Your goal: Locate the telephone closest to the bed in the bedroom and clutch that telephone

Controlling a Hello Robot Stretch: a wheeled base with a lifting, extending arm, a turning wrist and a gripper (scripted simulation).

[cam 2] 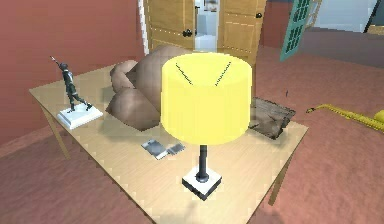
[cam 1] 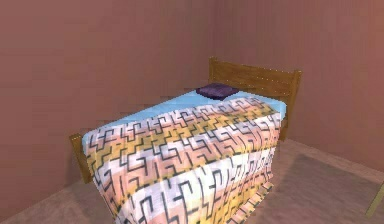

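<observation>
In the forward view a bed (cam 1: 180,150) stands in the middle under a maze-patterned cover. Its low wooden footboard (cam 1: 76,150) is at the left, and a dark purple pillow (cam 1: 217,91) lies near the wooden headboard (cam 1: 262,76) at the right, with reddish walls close behind.

In the arm side view a wooden table (cam 2: 110,145) runs across. At its left end a dark statuette (cam 2: 70,85) stands on a white base, and next to it sits a big brown heap (cam 2: 140,90). In front of the heap two flat grey slabs (cam 2: 163,149) lie side by side on the tabletop, just left of the lamp (cam 2: 205,100) (phone-like in outline, but too small to name for sure). The lamp's broad yellow shade hides the tabletop behind it. To its right lies a brown bundle (cam 2: 272,115). Wooden doors (cam 2: 170,20) stand beyond the table.

Where the slabs lie relative to the pincer cannot be told, nor can the pincer's state.
</observation>
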